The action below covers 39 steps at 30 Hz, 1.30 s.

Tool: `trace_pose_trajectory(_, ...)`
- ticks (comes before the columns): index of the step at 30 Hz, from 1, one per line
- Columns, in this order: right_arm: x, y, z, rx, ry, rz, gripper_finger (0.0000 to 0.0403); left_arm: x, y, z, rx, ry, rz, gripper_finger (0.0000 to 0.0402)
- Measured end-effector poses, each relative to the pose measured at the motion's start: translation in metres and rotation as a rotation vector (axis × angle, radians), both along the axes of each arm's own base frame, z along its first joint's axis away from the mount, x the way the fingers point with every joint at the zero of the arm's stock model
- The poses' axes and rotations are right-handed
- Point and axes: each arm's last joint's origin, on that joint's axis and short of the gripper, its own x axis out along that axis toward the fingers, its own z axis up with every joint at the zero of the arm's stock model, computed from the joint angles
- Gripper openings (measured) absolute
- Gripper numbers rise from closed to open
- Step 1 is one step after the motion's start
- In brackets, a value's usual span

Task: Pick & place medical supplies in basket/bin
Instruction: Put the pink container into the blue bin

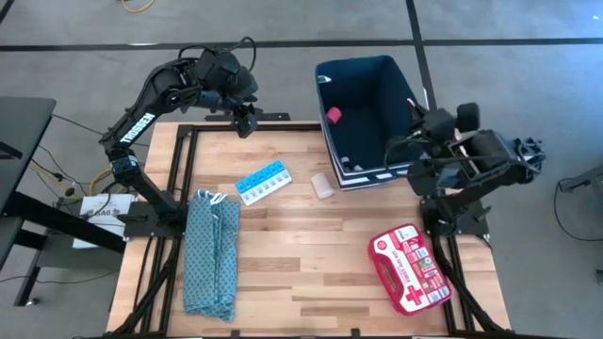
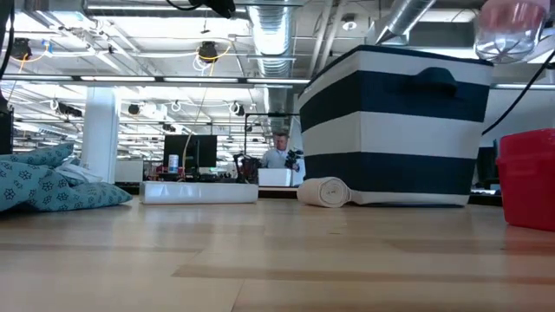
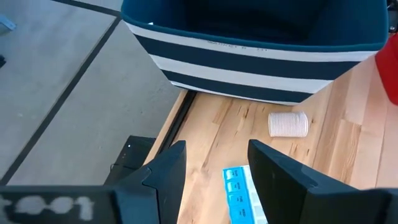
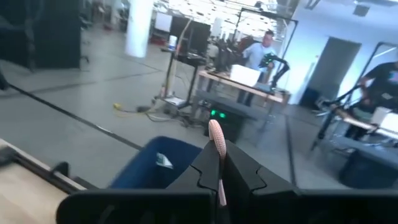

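Note:
The navy bin with its striped base stands at the table's far right, and a small pink thing lies inside it. My right gripper is over the bin's right wall, shut on a thin, flat pale-pink item. My left gripper hangs open above the table's far left, with nothing between its fingers. On the table lie the blue pill organizer, the beige bandage roll on its side, and the red-and-white first aid pouch. My right gripper pinches the thin, flat pale-pink item between its two shut fingers. Only a thin pink edge shows, sticking out past the fingertips. The fingers point about level. The item is lifted clear of the table, above the bin; which part of it is gripped is hidden by the fingers.
A folded teal patterned cloth lies at the table's near left. Bare wood lies between cloth, organizer and pouch. Black frame rails run along the table's sides. A person stands at a desk in the room beyond.

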Motion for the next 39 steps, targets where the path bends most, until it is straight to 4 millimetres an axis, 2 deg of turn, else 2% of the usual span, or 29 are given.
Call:
trace_pose_trajectory(6,0.011,-0.007,-0.005,-0.016,0.056,-0.051,0.0001,0.008,0.004,-0.005,-0.007,0.011,0.004,0.0164)
trace_pose_trajectory(11,0.031,-0.01,-0.015,-0.033,0.153,-0.084,0.0001,0.023,0.012,-0.017,-0.027,0.044,0.006,0.0164)
trace_pose_trajectory(15,0.051,-0.017,-0.023,-0.137,0.267,-0.172,0.0001,0.036,0.016,-0.027,-0.066,0.062,0.003,0.0164)
trace_pose_trajectory(19,0.059,-0.039,-0.018,-0.143,0.34,-0.268,0.0001,0.046,0.015,-0.036,-0.104,0.086,-0.046,0.0164)
trace_pose_trajectory(27,0.048,-0.086,-0.005,-0.082,0.276,-0.467,0.0001,0.049,0.011,-0.036,-0.067,0.098,-0.095,0.0164)
trace_pose_trajectory(31,0.046,-0.111,-0.011,0.09,0.293,-0.458,0.0001,0.05,0.011,-0.035,-0.062,0.099,-0.102,0.0164)
trace_pose_trajectory(36,0.072,-0.135,-0.044,0.554,0.365,-0.221,0.0001,0.05,0.011,-0.035,-0.051,0.105,-0.113,0.0164)
trace_pose_trajectory(39,0.09,-0.145,-0.065,0.701,0.453,-0.167,0.0001,0.05,0.011,-0.035,-0.051,0.105,-0.112,0.0164)
